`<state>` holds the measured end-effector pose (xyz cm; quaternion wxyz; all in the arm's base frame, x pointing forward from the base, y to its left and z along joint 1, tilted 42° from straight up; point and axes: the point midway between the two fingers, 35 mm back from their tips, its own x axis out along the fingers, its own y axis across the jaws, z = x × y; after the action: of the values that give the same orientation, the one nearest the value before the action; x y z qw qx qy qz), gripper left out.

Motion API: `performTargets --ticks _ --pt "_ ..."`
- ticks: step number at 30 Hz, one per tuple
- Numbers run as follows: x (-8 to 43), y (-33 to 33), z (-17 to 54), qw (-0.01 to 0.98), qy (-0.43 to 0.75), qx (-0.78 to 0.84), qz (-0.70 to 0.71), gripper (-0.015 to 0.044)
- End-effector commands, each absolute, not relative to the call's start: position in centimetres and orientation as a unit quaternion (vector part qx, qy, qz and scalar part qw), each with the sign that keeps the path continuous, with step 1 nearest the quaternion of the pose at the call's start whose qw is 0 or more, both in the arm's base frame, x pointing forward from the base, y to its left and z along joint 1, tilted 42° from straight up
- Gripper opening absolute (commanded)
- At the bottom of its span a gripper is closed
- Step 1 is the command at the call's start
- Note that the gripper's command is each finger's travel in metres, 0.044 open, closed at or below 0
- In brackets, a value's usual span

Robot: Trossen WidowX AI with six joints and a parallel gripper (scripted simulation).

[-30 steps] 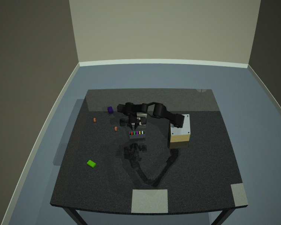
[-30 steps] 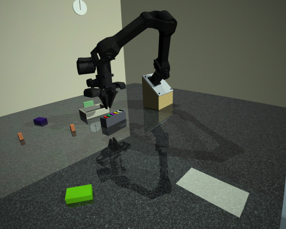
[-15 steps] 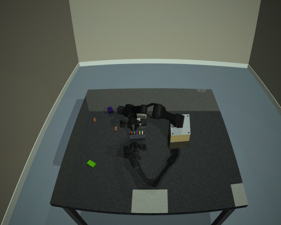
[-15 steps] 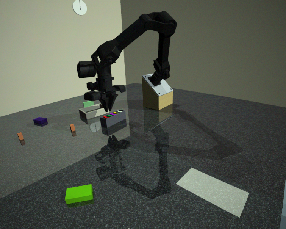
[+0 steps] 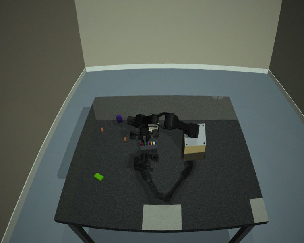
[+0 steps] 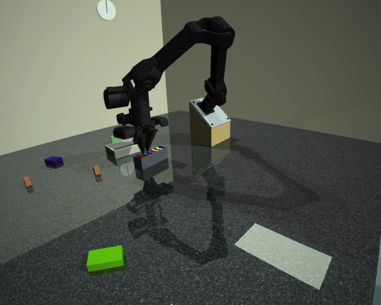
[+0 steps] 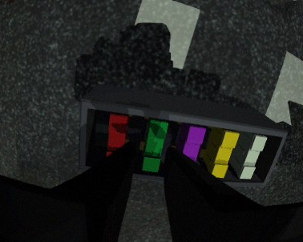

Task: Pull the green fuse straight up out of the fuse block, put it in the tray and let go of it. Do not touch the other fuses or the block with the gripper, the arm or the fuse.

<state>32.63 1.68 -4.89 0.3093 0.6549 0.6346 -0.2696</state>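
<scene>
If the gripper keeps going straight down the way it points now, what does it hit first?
Most likely the green fuse: the gripper points down at the fuse block with that fuse framed in the gap between its fingers. The red fuse sits close beside one finger; the remaining height is unclear.

Tray (image 6: 118,150) sits just behind fuse block (image 6: 150,159).

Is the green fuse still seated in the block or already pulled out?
Still seated: green fuse stands in fuse block level with its neighbours, gripper fingers flanking it.
</scene>
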Motion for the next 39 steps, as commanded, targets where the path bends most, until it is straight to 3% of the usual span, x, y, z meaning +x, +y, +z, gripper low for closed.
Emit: performTargets --ticks 1,31,39 --pt "32.4 1.89 -5.11 0.304 0.636 0.655 -0.271 0.0074" --pt "32.44 2.58 -5.84 0.304 0.636 0.656 -0.271 0.0074" --pt "32.51 2.49 -5.78 0.307 0.636 0.654 -0.27 0.0021"
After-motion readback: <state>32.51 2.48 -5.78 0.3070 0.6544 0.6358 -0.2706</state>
